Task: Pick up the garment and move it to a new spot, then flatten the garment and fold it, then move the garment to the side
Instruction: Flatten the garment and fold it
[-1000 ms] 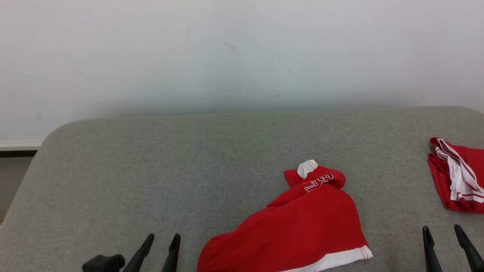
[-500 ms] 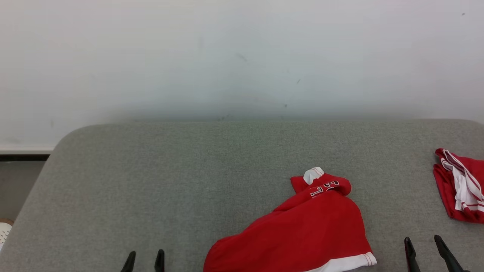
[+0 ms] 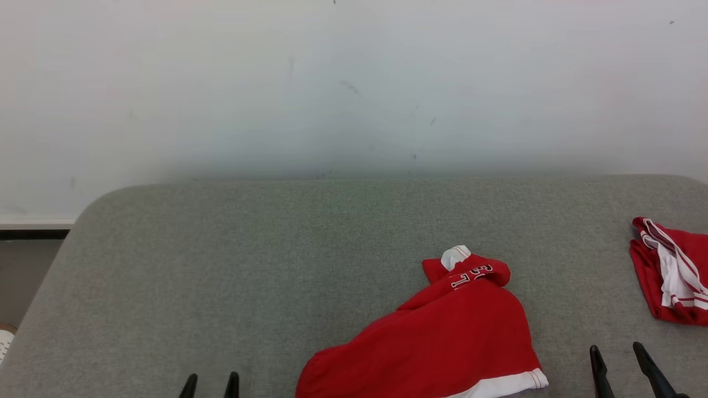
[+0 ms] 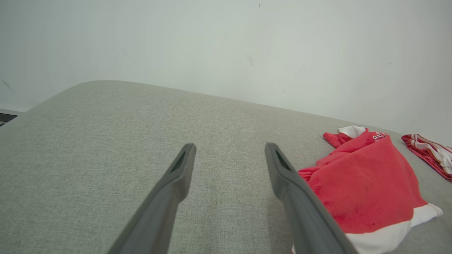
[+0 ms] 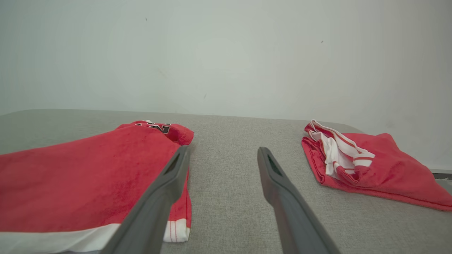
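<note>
We saw a pale wall [image 3: 354, 83], lightly scuffed, rising well behind the garment [image 3: 453, 337]. The grey fabric-covered surface [image 3: 221, 265] spread under the garment and far out to its left. The garment itself, red with a white hem band, lay crumpled on the surface toward its near edge. One corner, with white lettering and a white patch, was bunched at its far end. Well apart to the garment's right lay a second red piece of clothing [image 3: 669, 271] with white stripes, loosely folded. Our left jaws stood wide open and held nothing, their dark fingers [image 3: 232, 385] to the garment's left, near it but apart from it. Our right jaws were likewise spread wide and empty, their fingers [image 3: 597, 370] just to the garment's right, between it and the striped piece.
</note>
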Motion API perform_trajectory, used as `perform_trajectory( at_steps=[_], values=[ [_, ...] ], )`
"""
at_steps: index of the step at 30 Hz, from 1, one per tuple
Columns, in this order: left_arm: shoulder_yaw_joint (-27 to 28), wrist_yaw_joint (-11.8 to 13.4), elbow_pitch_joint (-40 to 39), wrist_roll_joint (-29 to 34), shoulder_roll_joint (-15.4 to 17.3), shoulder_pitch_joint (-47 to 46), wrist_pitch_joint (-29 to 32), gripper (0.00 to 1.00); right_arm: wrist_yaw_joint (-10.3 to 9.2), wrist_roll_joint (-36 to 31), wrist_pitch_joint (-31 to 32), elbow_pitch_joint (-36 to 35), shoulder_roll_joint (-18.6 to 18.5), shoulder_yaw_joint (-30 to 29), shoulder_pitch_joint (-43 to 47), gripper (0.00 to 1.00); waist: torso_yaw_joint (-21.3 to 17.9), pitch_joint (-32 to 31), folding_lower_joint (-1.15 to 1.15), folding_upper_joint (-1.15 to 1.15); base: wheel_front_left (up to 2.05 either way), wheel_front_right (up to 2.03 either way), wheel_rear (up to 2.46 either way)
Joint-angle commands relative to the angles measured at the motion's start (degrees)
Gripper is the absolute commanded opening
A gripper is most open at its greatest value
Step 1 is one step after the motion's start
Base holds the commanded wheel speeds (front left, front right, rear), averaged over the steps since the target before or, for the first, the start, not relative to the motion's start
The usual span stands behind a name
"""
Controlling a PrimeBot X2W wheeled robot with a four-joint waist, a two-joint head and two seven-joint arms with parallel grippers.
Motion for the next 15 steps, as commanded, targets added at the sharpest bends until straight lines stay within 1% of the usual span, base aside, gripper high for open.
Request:
perform_trajectory(
  at_steps=[1, 5, 8, 10, 12, 15],
  values=[
    [0.1, -0.3, 0.1, 1.1, 0.0, 0.2, -0.1, 1.0, -0.14, 0.7, -0.1, -0.5, -0.5, -0.3, -0.7, 1.0, -0.1, 0.0, 0.0, 0.0, 0.0, 0.0, 0.0],
    [-1.2, -0.6, 0.9, 1.3, -0.1, 0.3, -0.1, 1.0, -0.15, 1.5, -0.1, -1.4, -1.4, -0.2, -1.3, 1.0, -0.3, -0.1, 0.0, 0.0, 0.0, 0.0, 0.0],
    [-4.0, -0.8, 3.8, 0.5, 1.4, 0.4, 0.0, 1.0, -0.15, 2.4, -0.1, -0.2, -2.9, 1.6, -1.8, 1.0, -0.4, 0.1, 0.0, 0.0, 0.0, 0.0, 0.0],
    [-7.1, -0.9, 5.3, -0.9, 3.3, -0.6, 1.6, 1.0, -0.15, 3.4, 0.5, 1.4, -4.4, 4.3, -2.7, 1.0, -0.3, 0.3, 0.0, 0.0, 0.0, 0.0, 0.0],
    [-11.1, -0.9, 5.7, -4.2, 4.9, -1.6, 3.8, 1.0, -0.15, 4.9, 2.5, 3.0, -5.6, 7.1, -3.6, 1.0, -0.2, 0.7, 0.0, 0.0, 0.0, 0.0, 0.0],
    [-16.6, -0.9, 6.0, -9.2, 8.7, -2.8, 7.0, 1.0, -0.15, 7.0, 5.6, 5.0, -6.9, 11.1, -4.7, 1.0, 0.0, 1.4, 0.0, 0.0, 0.0, 0.0, 0.0]
  ],
)
